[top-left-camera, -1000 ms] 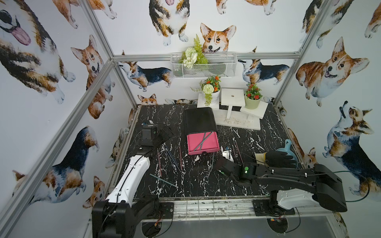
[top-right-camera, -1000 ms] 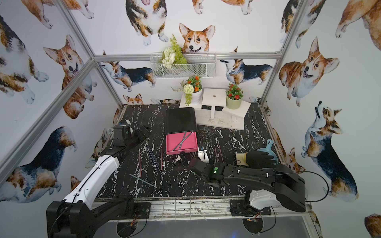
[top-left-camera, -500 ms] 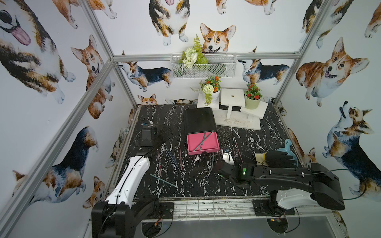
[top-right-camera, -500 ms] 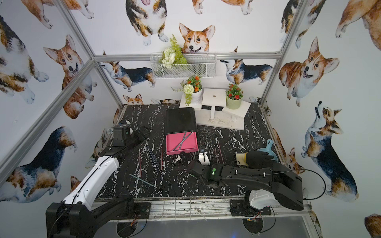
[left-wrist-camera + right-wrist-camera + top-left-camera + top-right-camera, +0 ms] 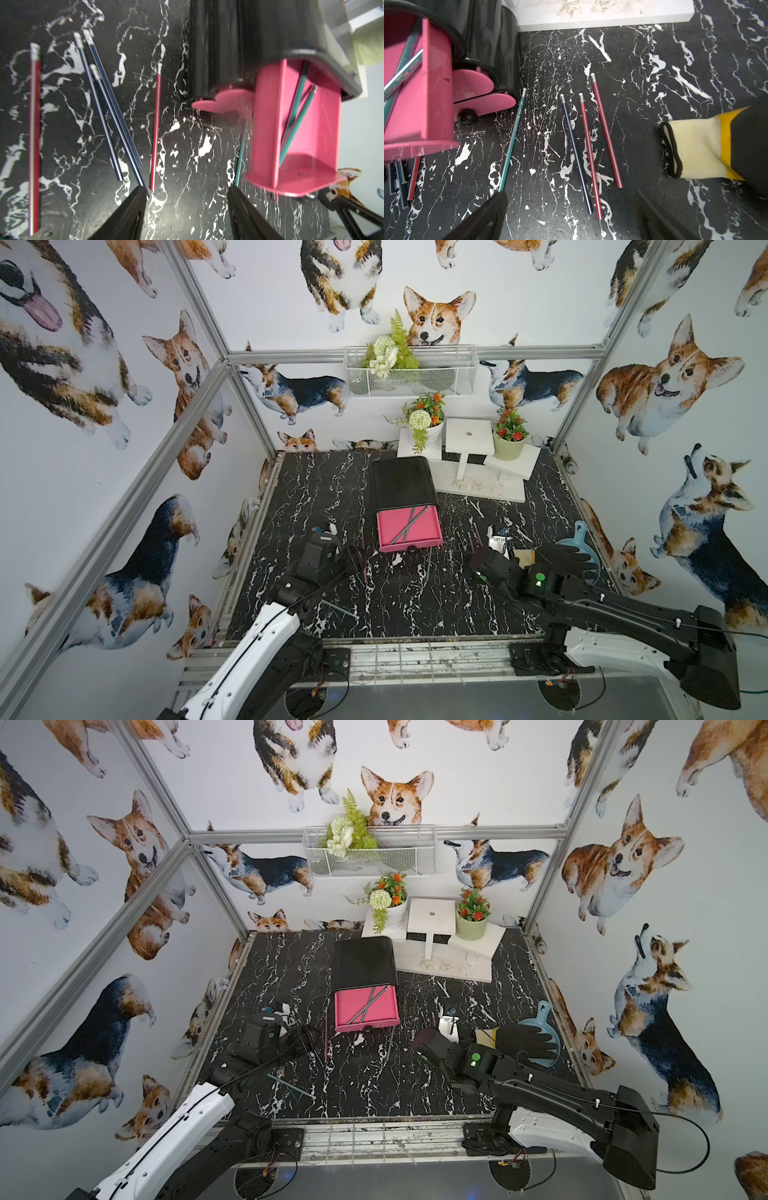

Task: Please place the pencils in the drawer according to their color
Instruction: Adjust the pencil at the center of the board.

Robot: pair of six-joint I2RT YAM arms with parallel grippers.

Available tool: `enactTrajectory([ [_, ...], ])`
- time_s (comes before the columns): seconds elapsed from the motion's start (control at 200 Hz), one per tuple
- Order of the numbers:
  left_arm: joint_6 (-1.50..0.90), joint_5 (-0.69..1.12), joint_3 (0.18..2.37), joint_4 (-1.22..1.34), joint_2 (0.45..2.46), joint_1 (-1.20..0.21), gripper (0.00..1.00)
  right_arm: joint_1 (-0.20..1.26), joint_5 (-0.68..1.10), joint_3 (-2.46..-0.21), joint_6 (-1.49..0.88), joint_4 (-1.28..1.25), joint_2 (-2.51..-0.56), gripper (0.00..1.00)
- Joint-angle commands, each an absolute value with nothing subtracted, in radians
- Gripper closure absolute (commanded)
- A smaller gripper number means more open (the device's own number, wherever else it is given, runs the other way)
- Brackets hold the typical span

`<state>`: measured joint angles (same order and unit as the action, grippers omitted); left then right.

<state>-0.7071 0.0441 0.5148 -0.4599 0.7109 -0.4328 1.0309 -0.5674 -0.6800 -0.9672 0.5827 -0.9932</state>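
Note:
The pink drawer [image 5: 388,531] [image 5: 268,124] [image 5: 436,93] stands pulled out of its black cabinet [image 5: 401,481], with two green pencils [image 5: 409,521] [image 5: 295,116] crossed inside. Left of it on the table lie three blue pencils [image 5: 110,104] and two red ones [image 5: 35,135] [image 5: 155,128]. My left gripper [image 5: 355,562] [image 5: 187,193] hovers over their near ends, open and holding nothing. To the drawer's right lie a green pencil [image 5: 512,141], a blue one [image 5: 576,153] and two red ones [image 5: 607,133]. My right gripper [image 5: 476,558] [image 5: 571,197] is open above them.
A lone green pencil [image 5: 338,609] lies near the front. A black and yellow glove [image 5: 565,558] [image 5: 699,149] rests on a blue dustpan [image 5: 579,531] at the right. A white stand with plants [image 5: 469,472] fills the back.
My left gripper has come forward and down toward the left pencils. The right gripper has drawn away to the right of the drawer and its jaws have spread wider.

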Motion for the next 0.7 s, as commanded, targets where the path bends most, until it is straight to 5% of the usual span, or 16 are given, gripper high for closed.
enactTrajectory([
  [0.0, -0.739, 0.004, 0.461, -0.441, 0.628, -0.525, 0.40, 1.002, -0.471, -0.674, -0.996, 0.614, -0.983, 0.00],
  [0.115, -0.755, -0.054, 0.410, -0.430, 0.567, -0.645, 0.45, 0.968, -0.356, -0.680, -1.020, 0.593, -0.996, 0.04],
  [0.35, -0.755, -0.030, 0.396, -0.318, 0.692, -0.684, 0.46, 0.934, -0.030, -0.666, -1.106, 0.395, -1.140, 0.47],
  [0.696, -0.692, -0.011, 0.423, -0.253, 0.725, -0.685, 0.48, 0.813, 0.231, -0.491, -1.378, -0.269, -1.394, 0.59],
])
